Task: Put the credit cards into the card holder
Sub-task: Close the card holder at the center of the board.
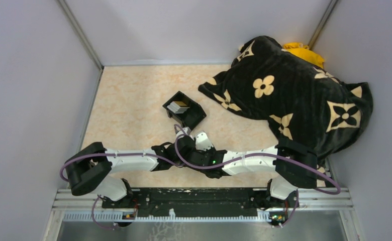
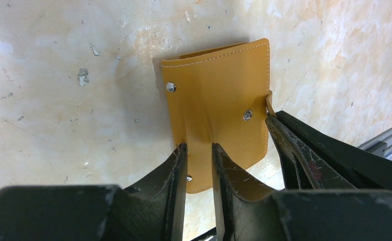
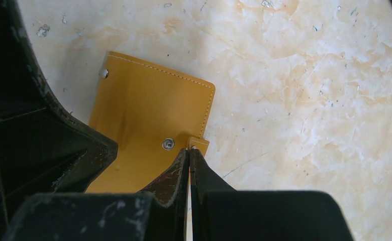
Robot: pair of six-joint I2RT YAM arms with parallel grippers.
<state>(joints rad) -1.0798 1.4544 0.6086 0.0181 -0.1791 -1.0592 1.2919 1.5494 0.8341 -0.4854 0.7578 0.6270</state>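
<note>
Orange-tan leather bifold card holder (image 2: pixel 216 115) near bench's front edge still closed, left gripper (image 2: pixel 199 150) part open over it, right gripper (image 3: pixel 190 153) pressed together on its tab (image 3: pixel 198 144); grey-white cards (image 1: pixel 179 106) still in black square box (image 1: pixel 185 111), none inserted

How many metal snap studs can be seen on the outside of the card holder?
3 in the left wrist view on the card holder: one near its upper left corner, one beside the tab, one low between the left gripper's fingers. Others may be hidden.
</note>
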